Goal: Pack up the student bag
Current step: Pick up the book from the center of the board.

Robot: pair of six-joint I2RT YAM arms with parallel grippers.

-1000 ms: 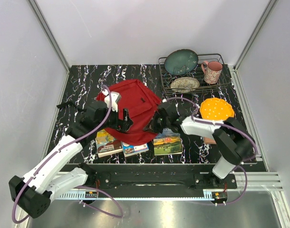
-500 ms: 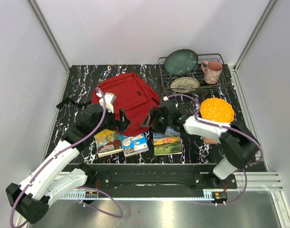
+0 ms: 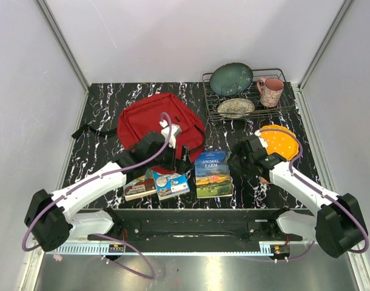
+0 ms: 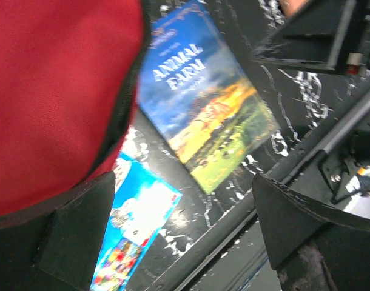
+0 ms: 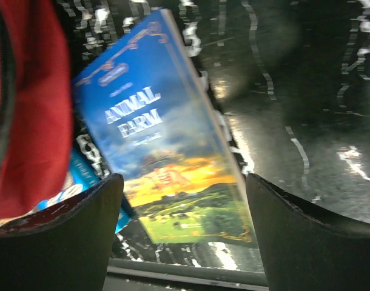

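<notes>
The student bag point(image 3: 151, 118) is laid flat on the surface point(image 3: 106, 103), directly beyond the left tool point(image 3: 180, 159), with its near edge seen right beside that tool's left finger. Whether its mouth is unzipped cannot be told. The left tool is spread wide and nothing is held in it. It is poised between the bag and the Animal Farm book point(image 3: 212, 174), probably so that the bag's edge can be taken and opened. The right tool point(image 3: 238, 162) is likewise spread and empty, just right of that book, which is judged the likely next item for packing. Two smaller books point(image 3: 171, 183) are lined up on the left tool's near side. A dish rack point(image 3: 212, 103) and an orange plate point(image 3: 277, 139) are set beyond the right tool.
</notes>
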